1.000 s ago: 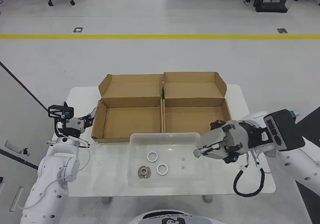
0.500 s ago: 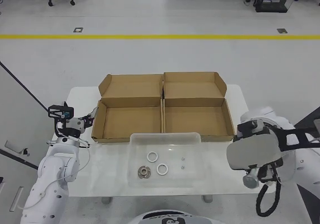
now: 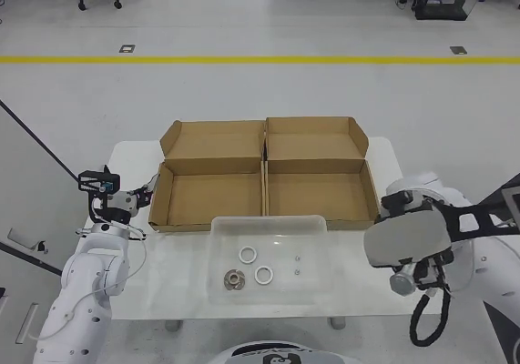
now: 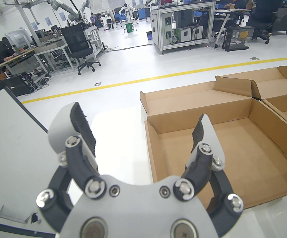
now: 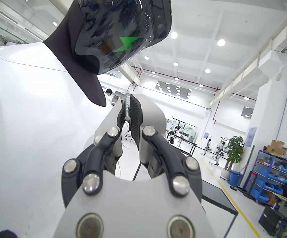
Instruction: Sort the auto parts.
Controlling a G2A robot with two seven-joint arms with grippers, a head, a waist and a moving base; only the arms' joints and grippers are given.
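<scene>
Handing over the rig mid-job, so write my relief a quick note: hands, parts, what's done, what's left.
Left hand: open, empty, beside the left box.
Right hand: shut on a bolt, at the table's right edge.
Clear tray: two white rings, a metal hub, small bits.
Done: nothing boxed; the right box looks empty too.
Left: box the bolt, then sort the tray.

My top cam looks down from high over the white table. Left wrist cam sits low and close, facing across the open brown cardboard boxes, which top also shows. Right wrist cam tilts up at the white hall ceiling.
</scene>
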